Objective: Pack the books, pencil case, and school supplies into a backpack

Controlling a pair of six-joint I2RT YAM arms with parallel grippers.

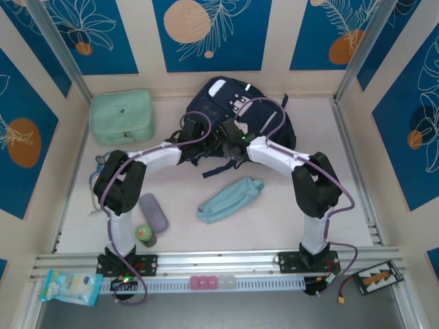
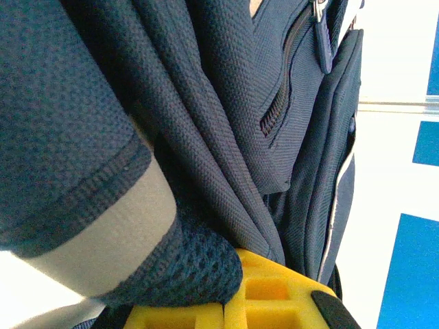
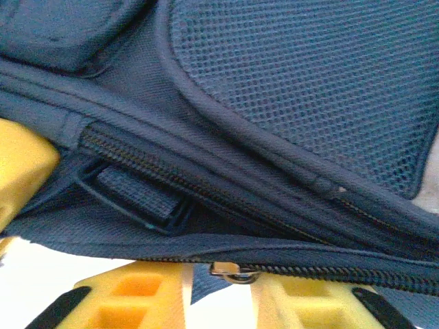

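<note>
A white table stands inside walls with blue flower panels; the backpack lies right at both grippers. The left gripper is closed; for the right gripper I cannot tell.

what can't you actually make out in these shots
Right wrist view: whether the right gripper holds the zipper pull; the bottom edge cuts its jaws off.
Left wrist view: how much fabric the left gripper pinches; backpack folds cover it.
Top view: the backpack's contents, hidden by its own fabric.

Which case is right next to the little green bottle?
The small greyish-purple case, lying beside the green bottle. The light-blue pouch lies farther right, the mint-green bag far back.
</note>
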